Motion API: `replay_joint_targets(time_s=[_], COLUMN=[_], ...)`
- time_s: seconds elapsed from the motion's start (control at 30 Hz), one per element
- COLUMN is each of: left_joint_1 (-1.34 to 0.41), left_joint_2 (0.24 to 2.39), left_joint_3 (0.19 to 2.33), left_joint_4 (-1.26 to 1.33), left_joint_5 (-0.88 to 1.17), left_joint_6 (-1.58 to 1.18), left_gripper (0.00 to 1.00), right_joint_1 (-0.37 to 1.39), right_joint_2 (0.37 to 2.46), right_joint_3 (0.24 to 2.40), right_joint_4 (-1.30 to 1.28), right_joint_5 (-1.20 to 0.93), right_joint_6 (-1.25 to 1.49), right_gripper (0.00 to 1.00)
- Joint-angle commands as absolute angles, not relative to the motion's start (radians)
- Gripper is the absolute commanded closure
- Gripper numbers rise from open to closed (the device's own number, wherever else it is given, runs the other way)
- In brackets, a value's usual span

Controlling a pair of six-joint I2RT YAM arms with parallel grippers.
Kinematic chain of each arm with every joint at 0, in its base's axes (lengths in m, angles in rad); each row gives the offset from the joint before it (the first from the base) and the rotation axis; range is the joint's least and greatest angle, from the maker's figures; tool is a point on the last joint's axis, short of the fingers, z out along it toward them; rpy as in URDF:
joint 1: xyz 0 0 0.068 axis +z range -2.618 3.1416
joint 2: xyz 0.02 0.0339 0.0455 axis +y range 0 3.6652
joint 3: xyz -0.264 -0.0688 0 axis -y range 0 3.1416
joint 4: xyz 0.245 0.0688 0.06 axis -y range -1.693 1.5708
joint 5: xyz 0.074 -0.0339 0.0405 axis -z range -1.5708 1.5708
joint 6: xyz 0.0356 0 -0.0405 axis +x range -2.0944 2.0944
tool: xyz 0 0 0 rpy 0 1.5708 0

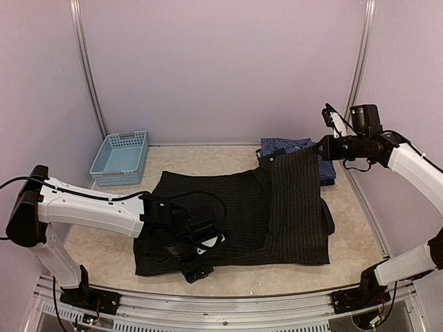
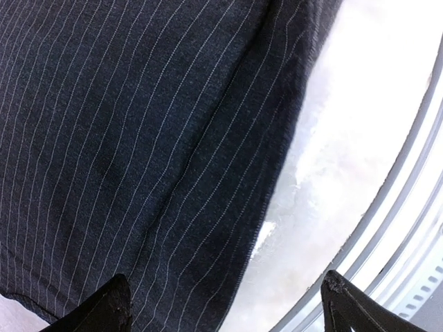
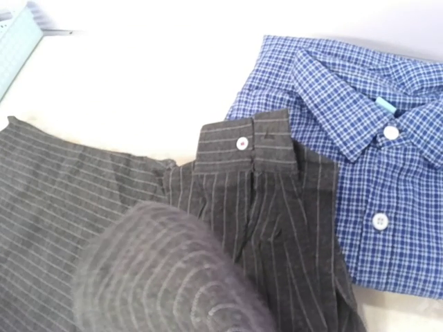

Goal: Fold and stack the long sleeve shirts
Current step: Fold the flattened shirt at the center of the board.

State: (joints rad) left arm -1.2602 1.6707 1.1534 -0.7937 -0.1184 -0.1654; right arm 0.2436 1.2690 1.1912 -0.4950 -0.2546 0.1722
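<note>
Though the top view hides it, your left gripper (image 2: 228,308) stands wide over the black shirt (image 1: 228,207) mid-table. The right gripper (image 1: 324,146) is shut on that shirt; its camera shows the folded blue shirt (image 3: 387,173) beside the black shirt's cuff.

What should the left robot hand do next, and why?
Probably lower the left gripper and pinch the black shirt's near edge. It hangs open just above that edge, and the shirt's left side lies flat while its right side is held up by the right gripper.
</note>
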Motion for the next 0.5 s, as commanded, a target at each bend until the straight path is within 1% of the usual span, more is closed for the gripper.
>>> replay_joint_targets(time_s=[0.0, 0.23, 0.33, 0.47], left_joint_1=[-1.266, -1.258, -1.241, -1.234], left_joint_2=[1.694, 1.713, 1.720, 1.723], left_joint_3=[1.132, 1.105, 1.105, 1.077], left_joint_4=[-0.771, -0.759, -0.755, -0.743], left_joint_5=[-0.113, -0.169, -0.152, -0.156], left_joint_6=[-0.096, -0.053, -0.058, -0.060], left_gripper=[0.11, 0.19, 0.28, 0.35], right_joint_1=[0.216, 0.202, 0.200, 0.195], right_joint_2=[1.306, 1.339, 1.341, 1.338], right_joint_3=[1.235, 1.250, 1.251, 1.254], right_joint_4=[-0.465, -0.467, -0.470, -0.479], right_joint_5=[-0.288, -0.298, -0.299, -0.289], right_joint_6=[0.163, 0.153, 0.150, 0.143], right_gripper=[1.00, 1.00, 1.00, 1.00])
